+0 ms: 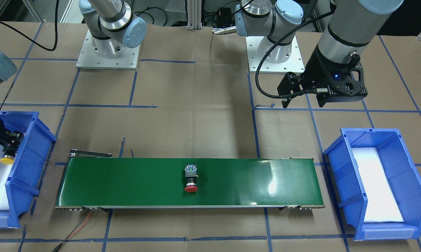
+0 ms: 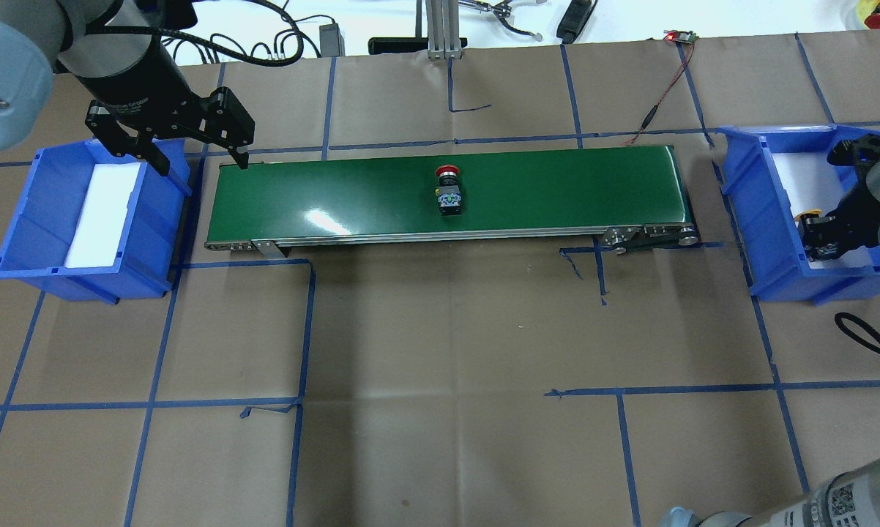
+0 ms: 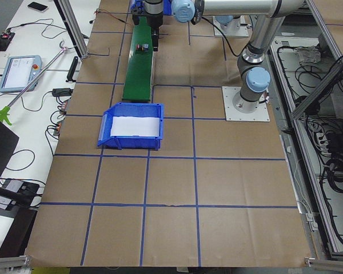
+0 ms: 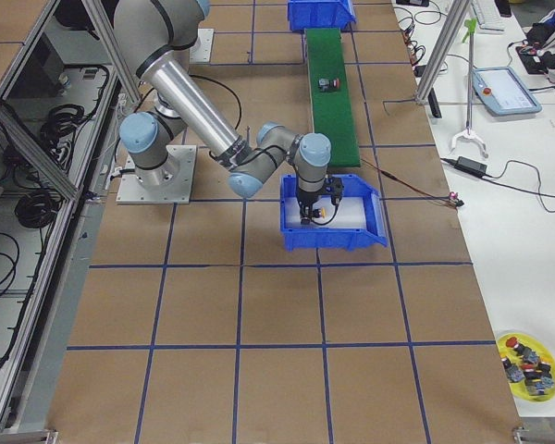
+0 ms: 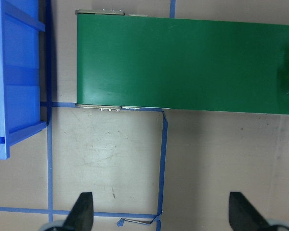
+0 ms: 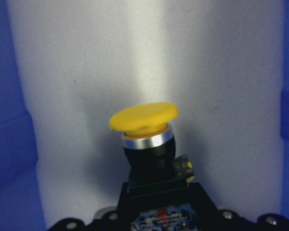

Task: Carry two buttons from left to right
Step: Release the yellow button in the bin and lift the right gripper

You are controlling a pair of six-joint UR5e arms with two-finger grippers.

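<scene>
The red button [image 2: 447,189] lies on its side in the middle of the green conveyor belt [image 2: 337,197]; it also shows in the front view [image 1: 191,180]. My right gripper [image 2: 821,234] is inside the right blue bin [image 2: 747,190], opening around the yellow button [image 6: 144,120] at its black body, with the cap pointing at the white foam. The yellow cap shows in the front view [image 1: 7,160]. I cannot tell whether it touches the foam. My left gripper [image 2: 202,162] is open and empty, hovering between the left blue bin [image 2: 37,190] and the belt's left end.
The left bin holds only a white foam pad [image 2: 103,212]. The table is brown paper with blue tape lines. A red-and-black wire [image 2: 660,102] runs from the belt's right end. Both arm bases [image 1: 107,49] stand behind the belt.
</scene>
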